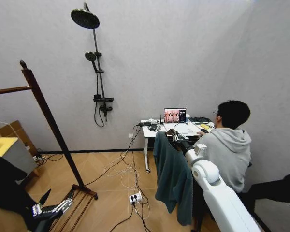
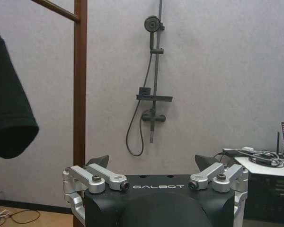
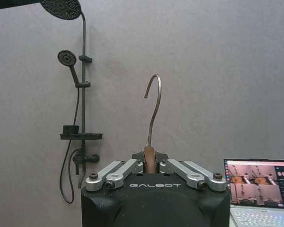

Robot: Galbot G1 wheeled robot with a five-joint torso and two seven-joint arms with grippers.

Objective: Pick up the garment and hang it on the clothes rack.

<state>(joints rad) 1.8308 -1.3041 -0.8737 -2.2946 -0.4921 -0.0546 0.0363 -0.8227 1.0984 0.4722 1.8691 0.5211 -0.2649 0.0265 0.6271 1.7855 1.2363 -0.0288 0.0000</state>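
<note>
The garment (image 1: 173,180), dark teal and long, hangs from its hanger, which my right gripper (image 1: 175,137) holds up in front of the desk. In the right wrist view that gripper (image 3: 149,159) is shut on the hanger's brown neck, and the metal hook (image 3: 154,108) rises above it. The clothes rack (image 1: 52,124) stands at the left, a reddish-brown post with a ball finial and a top bar (image 1: 8,90). My left gripper (image 1: 58,196) waits low beside the rack's foot. It is open (image 2: 152,161), nothing between its fingers, facing the rack post (image 2: 80,80).
A person (image 1: 228,145) sits at a white desk (image 1: 183,129) with a laptop, to the right of the garment. Cables and a power strip (image 1: 135,197) lie on the wood floor. A shower fixture (image 1: 96,67) hangs on the wall. A black garment (image 2: 7,101) hangs by the rack.
</note>
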